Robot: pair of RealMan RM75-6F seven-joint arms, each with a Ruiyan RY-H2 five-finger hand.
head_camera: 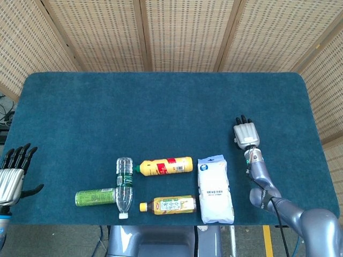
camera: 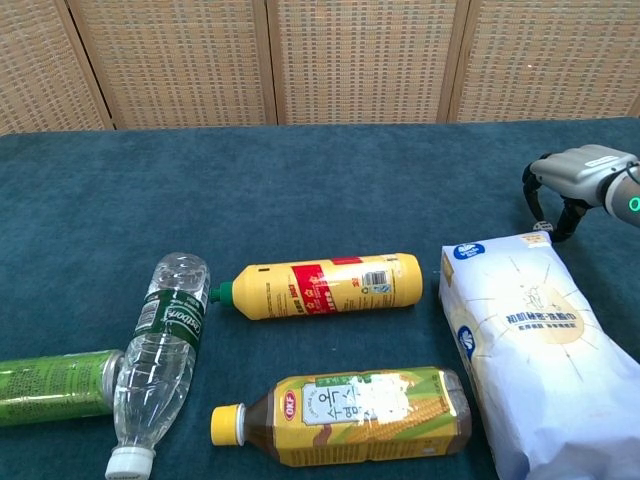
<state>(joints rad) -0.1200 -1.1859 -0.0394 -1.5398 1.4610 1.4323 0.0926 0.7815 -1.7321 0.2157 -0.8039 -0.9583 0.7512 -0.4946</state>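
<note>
Presently the right robot hand (head_camera: 246, 134) rests empty on the table, fingers curved (beside the white bag (head_camera: 215, 189)); left robot hand (head_camera: 13, 174) spread, off the worktop (head_camera: 161, 107).

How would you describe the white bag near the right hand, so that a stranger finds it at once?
Start at the near edge of the blue table and go to the right end of the row of lying bottles. The white bag lies flat there, just before the right hand. It is the only white pouch; its neighbours are bottles.
</note>
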